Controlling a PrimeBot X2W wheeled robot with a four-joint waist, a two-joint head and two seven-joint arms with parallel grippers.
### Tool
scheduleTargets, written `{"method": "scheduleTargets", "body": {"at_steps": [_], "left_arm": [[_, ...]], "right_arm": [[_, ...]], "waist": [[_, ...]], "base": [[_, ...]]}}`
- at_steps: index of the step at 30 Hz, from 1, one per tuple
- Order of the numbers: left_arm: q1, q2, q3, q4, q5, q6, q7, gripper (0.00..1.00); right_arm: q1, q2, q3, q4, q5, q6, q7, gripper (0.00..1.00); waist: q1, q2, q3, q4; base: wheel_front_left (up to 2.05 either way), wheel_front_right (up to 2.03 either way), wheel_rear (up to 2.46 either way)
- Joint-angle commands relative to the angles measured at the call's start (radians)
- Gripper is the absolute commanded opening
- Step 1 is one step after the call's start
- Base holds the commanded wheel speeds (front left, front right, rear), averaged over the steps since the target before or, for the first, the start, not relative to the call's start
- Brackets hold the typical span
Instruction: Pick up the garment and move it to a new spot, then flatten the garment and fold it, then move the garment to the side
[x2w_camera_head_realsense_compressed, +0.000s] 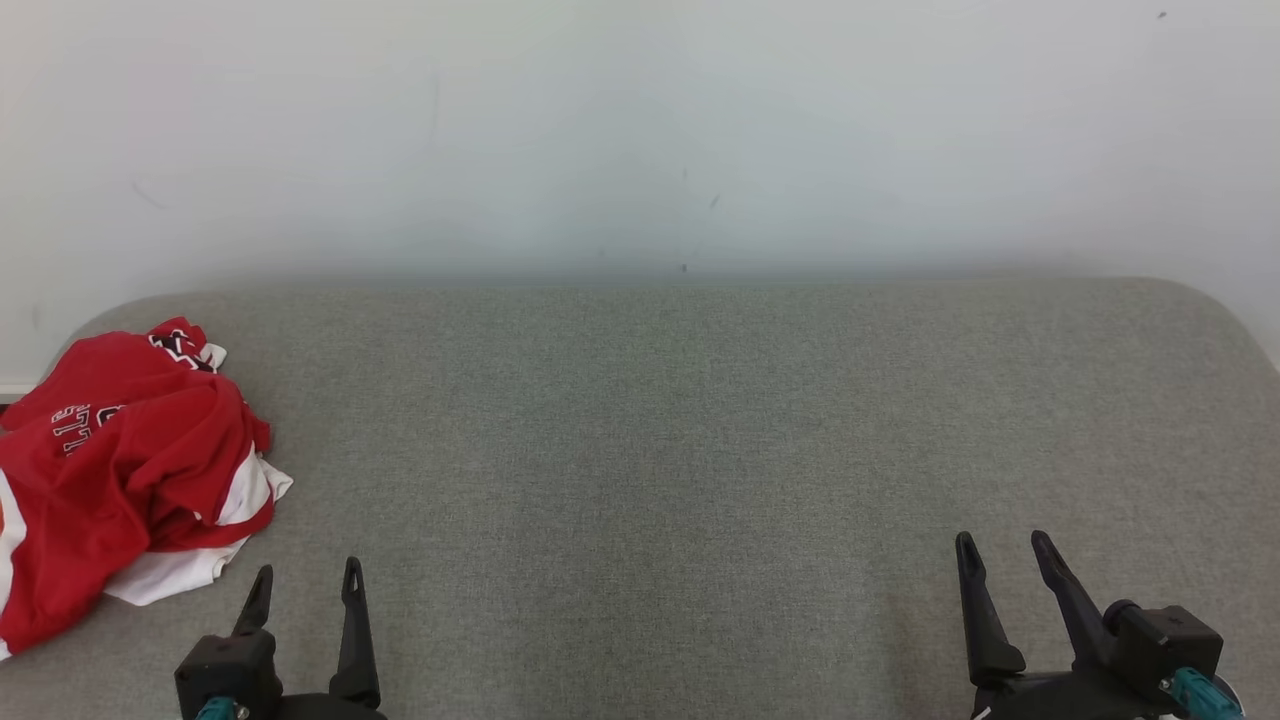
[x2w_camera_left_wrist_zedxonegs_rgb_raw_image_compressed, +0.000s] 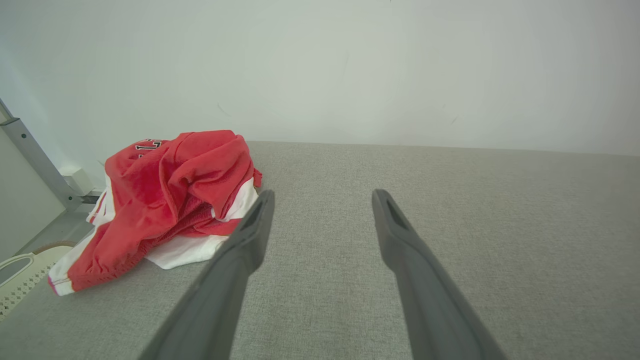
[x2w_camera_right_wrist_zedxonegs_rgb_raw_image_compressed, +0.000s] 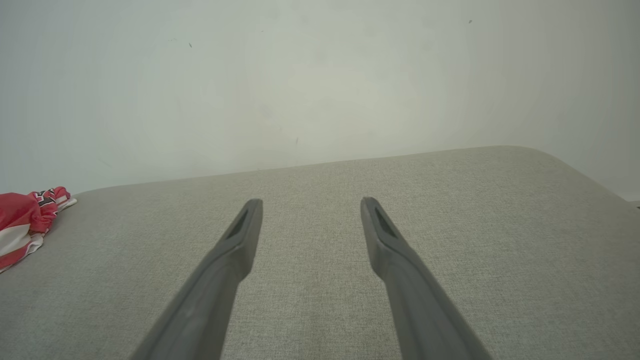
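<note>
The garment (x2w_camera_head_realsense_compressed: 120, 470) is a crumpled red and white jersey with dark lettering, heaped at the far left of the grey fabric surface (x2w_camera_head_realsense_compressed: 660, 450). In the left wrist view the garment (x2w_camera_left_wrist_zedxonegs_rgb_raw_image_compressed: 165, 195) lies just left of and beyond my fingers. My left gripper (x2w_camera_head_realsense_compressed: 308, 582) hovers open at the lower left, a short way right of the heap and apart from it; seen from its own wrist, the left gripper (x2w_camera_left_wrist_zedxonegs_rgb_raw_image_compressed: 322, 197) has nothing between its fingers. My right gripper (x2w_camera_head_realsense_compressed: 1000, 548) stands open and empty at the lower right, far from the garment (x2w_camera_right_wrist_zedxonegs_rgb_raw_image_compressed: 25, 220); the right gripper (x2w_camera_right_wrist_zedxonegs_rgb_raw_image_compressed: 311, 205) faces bare fabric.
A pale wall (x2w_camera_head_realsense_compressed: 640, 130) rises right behind the surface. The surface has rounded far corners. In the left wrist view a grey metal post (x2w_camera_left_wrist_zedxonegs_rgb_raw_image_compressed: 35, 157) and a pale basket-like object (x2w_camera_left_wrist_zedxonegs_rgb_raw_image_compressed: 17, 270) stand off the surface's left edge.
</note>
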Motion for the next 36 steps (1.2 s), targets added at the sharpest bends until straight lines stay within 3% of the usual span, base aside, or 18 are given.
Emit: {"method": "scheduleTargets", "body": {"at_steps": [1, 22, 36], "left_arm": [[0.017, 0.003, 0.001, -0.003, -0.005, 0.003, -0.002, 1.0], [0.008, 0.011, 0.005, -0.008, -0.027, 0.012, -0.027, 1.0], [0.027, 0.028, 0.011, -0.019, -0.034, 0.022, -0.031, 1.0]], "right_arm": [[-0.007, -0.002, 0.002, 0.001, 0.006, 0.004, -0.002, 1.0], [0.003, -0.002, -0.004, 0.005, 0.017, 0.004, -0.002, 1.0], [0.027, -0.002, 0.008, 0.017, 0.051, 0.004, -0.006, 1.0]], "waist": [[0.0, 0.0, 0.001, 0.0], [0.0, 0.0, 0.001, 0.029], [0.0, 0.0, -0.02, 0.227]], "base": [[0.0, 0.0, 0.0], [0.0, 0.0, 0.0], [0.0, 0.0, 0.0]]}}
